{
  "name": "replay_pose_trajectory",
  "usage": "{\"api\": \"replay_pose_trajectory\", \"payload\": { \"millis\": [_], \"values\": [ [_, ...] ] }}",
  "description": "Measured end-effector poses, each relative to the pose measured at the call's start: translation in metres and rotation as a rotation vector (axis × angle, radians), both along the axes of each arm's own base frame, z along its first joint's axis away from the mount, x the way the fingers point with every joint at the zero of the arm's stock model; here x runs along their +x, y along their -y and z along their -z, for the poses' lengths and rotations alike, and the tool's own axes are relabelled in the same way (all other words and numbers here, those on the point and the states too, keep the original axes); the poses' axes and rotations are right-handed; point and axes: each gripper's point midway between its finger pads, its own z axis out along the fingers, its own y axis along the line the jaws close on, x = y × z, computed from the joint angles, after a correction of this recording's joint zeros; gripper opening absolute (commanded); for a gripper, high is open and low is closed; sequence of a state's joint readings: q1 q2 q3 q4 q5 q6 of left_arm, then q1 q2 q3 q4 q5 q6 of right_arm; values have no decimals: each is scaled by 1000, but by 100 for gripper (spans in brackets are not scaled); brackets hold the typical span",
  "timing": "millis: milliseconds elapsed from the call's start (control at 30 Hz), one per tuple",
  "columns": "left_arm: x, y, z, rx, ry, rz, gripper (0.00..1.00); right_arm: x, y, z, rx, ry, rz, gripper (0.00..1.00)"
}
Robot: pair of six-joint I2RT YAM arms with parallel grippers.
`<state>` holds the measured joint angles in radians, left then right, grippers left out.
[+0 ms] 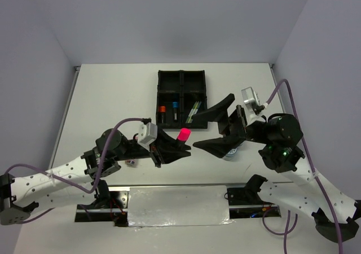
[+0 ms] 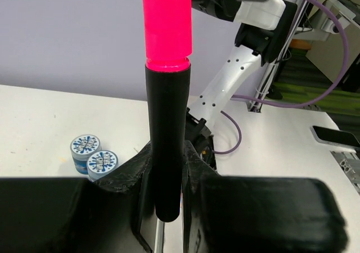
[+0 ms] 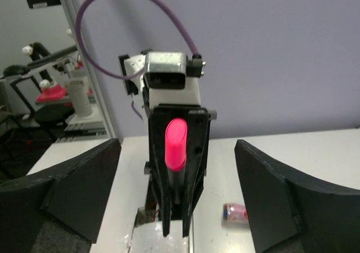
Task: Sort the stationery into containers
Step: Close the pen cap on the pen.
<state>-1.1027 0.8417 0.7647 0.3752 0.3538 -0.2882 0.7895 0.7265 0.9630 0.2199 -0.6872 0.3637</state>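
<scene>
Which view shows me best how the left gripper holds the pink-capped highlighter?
Left wrist: it shows the pink-capped highlighter along its length, black barrel clamped in the left gripper. Right wrist shows it nearly end-on, cap toward the camera. Top external shows little beyond the pink cap.

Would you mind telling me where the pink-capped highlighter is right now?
In the top view the pink-capped highlighter is near the table's centre, clamped in the left gripper, just in front of the black tray and beside the open right gripper.
</scene>
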Motion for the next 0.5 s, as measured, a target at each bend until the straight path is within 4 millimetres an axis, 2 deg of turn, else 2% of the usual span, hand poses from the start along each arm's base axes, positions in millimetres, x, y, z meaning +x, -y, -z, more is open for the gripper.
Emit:
{"api": "replay_pose_trajectory", "payload": {
  "millis": [167, 300, 400, 500],
  "values": [
    [-1, 2, 3, 8, -3, 12, 0, 4, 0, -7, 43, -6, 15, 66],
    [0, 4, 4, 8, -5, 12, 0, 5, -3, -9, 61, -12, 5, 64],
    [1, 6, 6, 13, -8, 11, 0, 7, -5, -9, 69, -19, -5, 48],
    [3, 9, 11, 26, -15, 11, 0, 9, -9, -5, 64, -39, -13, 46]
  ]
}}
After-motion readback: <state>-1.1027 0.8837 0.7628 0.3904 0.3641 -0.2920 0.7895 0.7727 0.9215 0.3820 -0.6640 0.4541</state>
